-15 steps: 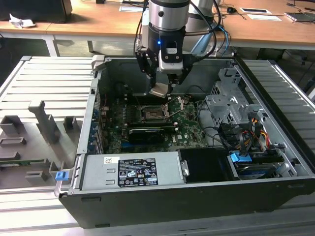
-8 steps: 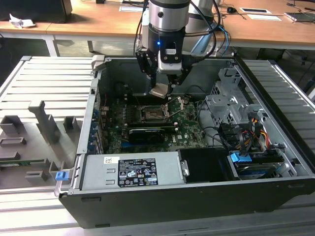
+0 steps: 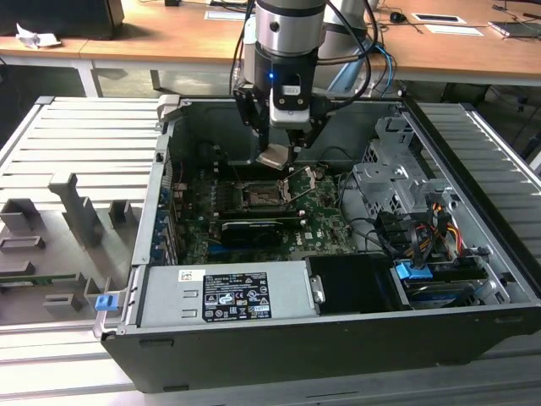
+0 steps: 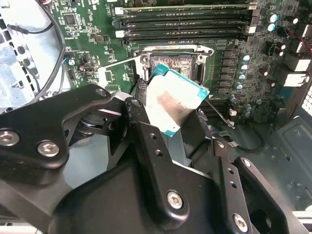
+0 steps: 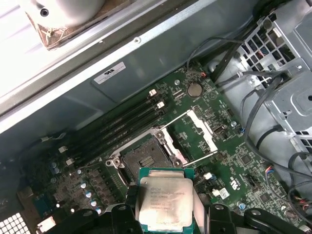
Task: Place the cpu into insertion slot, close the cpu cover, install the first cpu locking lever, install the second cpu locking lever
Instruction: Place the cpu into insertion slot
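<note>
The cpu (image 3: 275,157), a flat silvery square chip, hangs tilted in my gripper (image 3: 284,149), which is shut on its edges. In both wrist views the cpu (image 4: 171,100) (image 5: 165,200) sits between the black fingers (image 4: 142,117). It hovers just above and slightly off the insertion slot (image 3: 258,196), a dark square socket (image 5: 146,158) (image 4: 174,62) that lies uncovered on the green board. The cpu cover (image 5: 202,129) stands swung open beside the socket, and two thin locking levers (image 5: 201,159) stick out, unlatched.
I am working inside an open computer case (image 3: 279,342). A long black card (image 3: 249,230) lies in front of the socket, memory sticks (image 4: 185,22) behind it. A metal drive cage (image 3: 393,182) and cables (image 3: 423,228) crowd the exterior view's right. A power supply (image 3: 224,292) lies near the front.
</note>
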